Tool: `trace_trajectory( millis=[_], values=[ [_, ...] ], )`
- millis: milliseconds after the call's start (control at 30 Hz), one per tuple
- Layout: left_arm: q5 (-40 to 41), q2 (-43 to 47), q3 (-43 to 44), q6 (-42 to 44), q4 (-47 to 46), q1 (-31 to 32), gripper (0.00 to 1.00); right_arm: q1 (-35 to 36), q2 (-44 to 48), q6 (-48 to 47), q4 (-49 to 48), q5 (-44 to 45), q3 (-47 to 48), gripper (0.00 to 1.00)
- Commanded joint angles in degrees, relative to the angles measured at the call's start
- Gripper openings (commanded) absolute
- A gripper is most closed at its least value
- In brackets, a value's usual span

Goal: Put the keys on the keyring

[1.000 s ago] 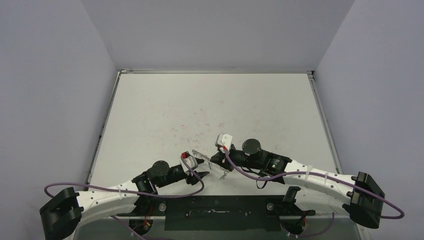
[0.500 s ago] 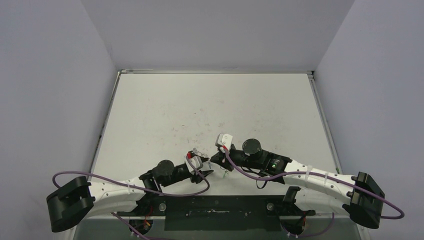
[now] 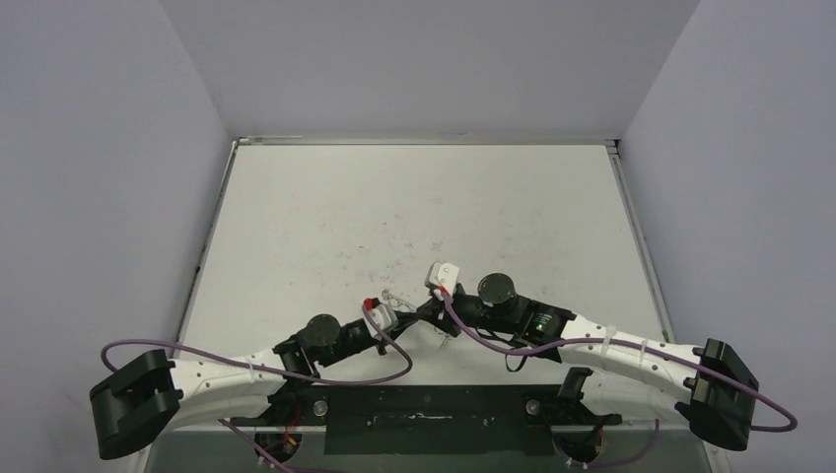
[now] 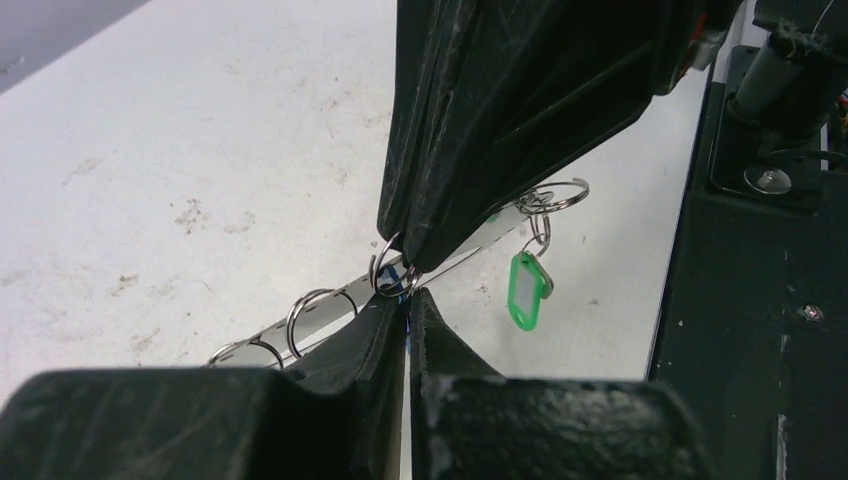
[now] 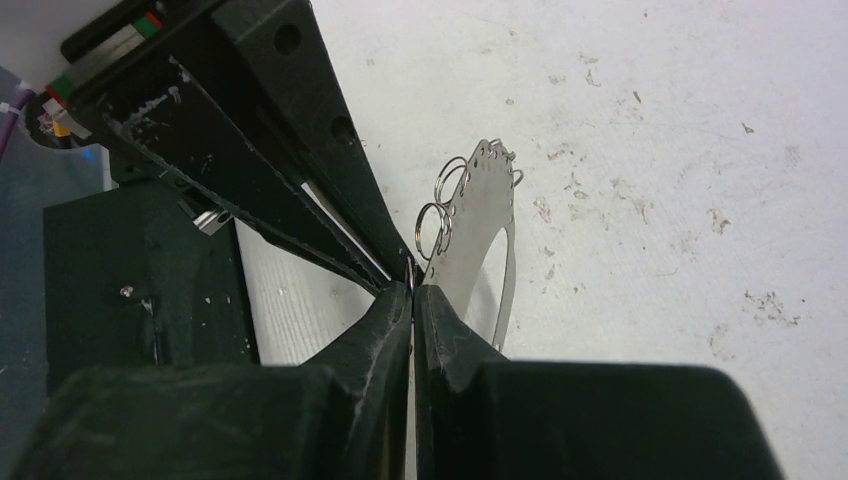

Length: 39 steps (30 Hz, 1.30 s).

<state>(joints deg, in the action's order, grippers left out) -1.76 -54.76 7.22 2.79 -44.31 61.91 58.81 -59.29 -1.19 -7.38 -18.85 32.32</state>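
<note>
White table [image 4: 200, 120] below: keyring [image 4: 330, 315] sits where left claw [image 4: 407, 300] meets right claw [image 5: 412, 290].

White table [image 3: 296, 217] boxed in by pale walls [image 3: 424, 69].
Dark scuff marks [image 3: 394, 236] and specks are scattered across the middle of the tabletop. A thin metal rim [image 3: 424, 141] runs along its far edge, the lavender-grey walls rise on three sides, and a black base plate [image 3: 424, 422] lies along the near edge.

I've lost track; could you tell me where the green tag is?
In the left wrist view, the green tag dangles from the keyring, between the right gripper and the base plate.
</note>
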Motion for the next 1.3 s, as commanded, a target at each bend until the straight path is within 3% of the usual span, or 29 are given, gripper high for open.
trace_trajectory(
  millis=[0,233,700,867,1267],
  values=[
    [-1.0,4.1,1.0,0.2,-0.9,0.4,0.0,-0.1,1.4,0.1,-5.0,0.3,0.8,0.0],
    [-2.0,11.4,1.2,-3.2,8.0,0.5,0.0,-0.1,1.5,-0.2,-4.4,1.2,0.8,0.0],
    [1.3,23.3,10.5,-8.7,38.3,0.5,0.0,-0.1,1.1,-1.5,-1.0,1.1,1.9,0.0],
    [5.1,20.8,19.2,-6.0,50.0,0.5,0.0,-0.1,0.6,-1.1,-1.7,-0.3,2.0,0.0],
    [9.3,4.8,39.4,1.3,73.2,0.5,0.0,-0.1,0.0,3.4,-3.6,-1.5,1.6,0.0]
  ],
)
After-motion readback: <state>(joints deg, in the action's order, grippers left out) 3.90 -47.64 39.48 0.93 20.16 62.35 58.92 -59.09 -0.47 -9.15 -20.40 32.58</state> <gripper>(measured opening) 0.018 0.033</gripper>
